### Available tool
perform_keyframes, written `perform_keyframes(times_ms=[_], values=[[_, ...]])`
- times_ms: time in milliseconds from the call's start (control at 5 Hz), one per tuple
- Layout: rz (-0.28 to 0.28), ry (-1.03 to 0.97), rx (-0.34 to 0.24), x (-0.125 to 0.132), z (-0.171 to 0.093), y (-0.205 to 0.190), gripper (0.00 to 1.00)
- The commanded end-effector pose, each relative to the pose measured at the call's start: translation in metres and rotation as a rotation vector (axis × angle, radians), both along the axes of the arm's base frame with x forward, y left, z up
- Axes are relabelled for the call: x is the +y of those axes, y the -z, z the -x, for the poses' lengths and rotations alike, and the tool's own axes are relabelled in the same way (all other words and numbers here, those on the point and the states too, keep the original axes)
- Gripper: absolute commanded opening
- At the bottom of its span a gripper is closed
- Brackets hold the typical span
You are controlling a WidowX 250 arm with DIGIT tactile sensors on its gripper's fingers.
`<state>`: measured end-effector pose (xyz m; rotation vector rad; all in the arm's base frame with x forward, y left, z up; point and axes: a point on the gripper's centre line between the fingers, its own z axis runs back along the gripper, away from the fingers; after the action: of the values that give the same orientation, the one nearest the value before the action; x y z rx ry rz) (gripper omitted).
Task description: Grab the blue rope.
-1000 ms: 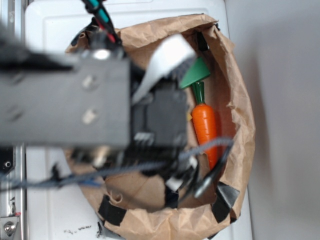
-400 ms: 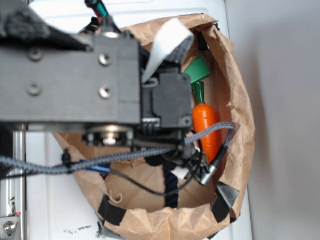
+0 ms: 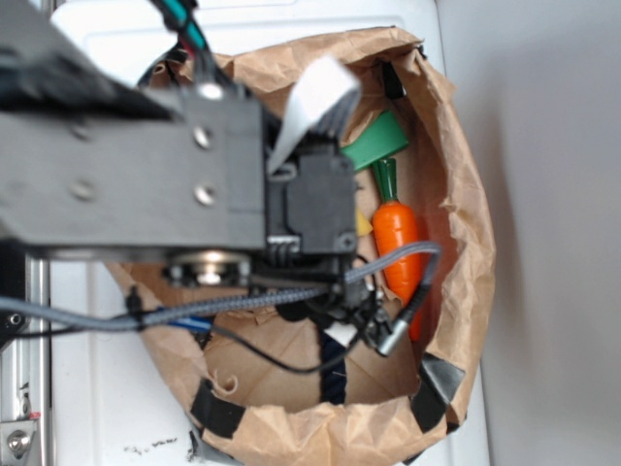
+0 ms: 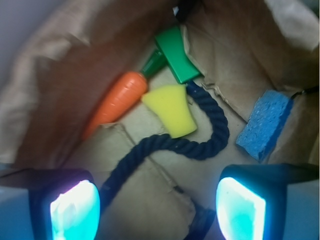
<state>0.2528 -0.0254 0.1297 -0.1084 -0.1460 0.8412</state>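
Navy rope (image 4: 200, 145), orange carrot (image 4: 119, 100), yellow wedge (image 4: 172, 109), blue sponge (image 4: 264, 125)

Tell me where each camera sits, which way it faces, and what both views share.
Exterior: mounted overhead, looking straight down on the brown paper bag; the robot's arm and cables block most of it.
Wrist: mounted on the arm, looking down into the bag between the fingertips of the open gripper, at the blue rope.
Shared: the toy carrot, the green block, the rope.
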Motion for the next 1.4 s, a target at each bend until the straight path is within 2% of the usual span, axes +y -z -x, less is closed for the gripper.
perform_keyframes(times_ms=[0,400,600,800,1000,1200], values=[[0.026,-0.061,-0.083,0.025,-0.008,0.023,1.00],[-0.146,-0.124,0.000,-0.026,-0.021,0.056,1.00],[-0.159,-0.191,0.035,-0.044,-0.025,0.067,1.00],[-0.089,-0.317,0.087,-0.052,-0.024,0.069,1.00],[-0.007,-0.410,0.076,-0.054,-0.021,0.076,1.00],[0.037,-0.435,0.076,-0.046,-0.026,0.084,1.00]])
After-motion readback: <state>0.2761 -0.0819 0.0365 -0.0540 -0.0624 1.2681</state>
